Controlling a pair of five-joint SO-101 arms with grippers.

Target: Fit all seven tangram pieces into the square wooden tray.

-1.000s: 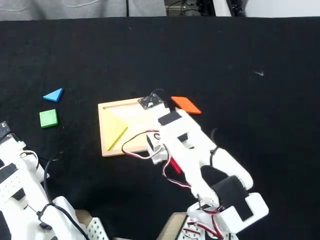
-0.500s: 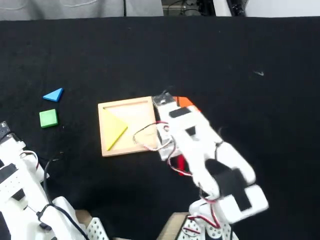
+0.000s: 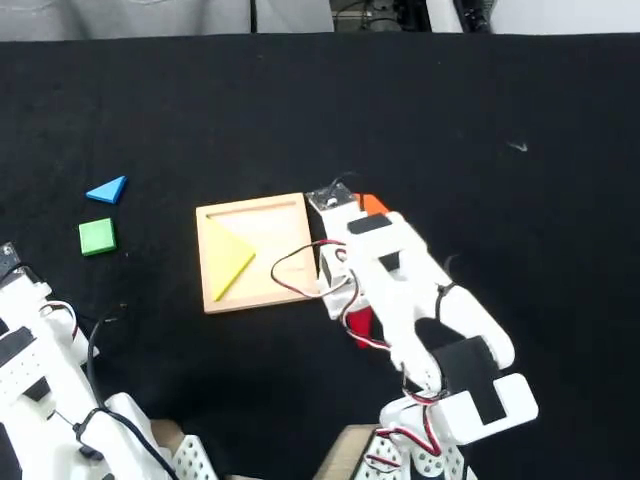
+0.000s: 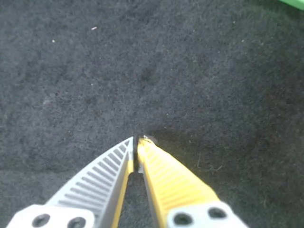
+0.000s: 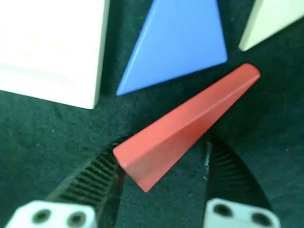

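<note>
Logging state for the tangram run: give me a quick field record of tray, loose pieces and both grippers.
tray: yellow triangle inside
left of tray: blue triangle, green square
right of tray: orange piece, partly behind the right arm
right gripper: open, astride red triangle
near red triangle: second blue triangle, cream piece
left gripper: shut, holding nothing, over the table

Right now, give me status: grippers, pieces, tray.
Left gripper shut over bare table. Right gripper open, straddling red triangle on the table outside tray. Yellow triangle in tray. Blue triangle close beside red.
</note>
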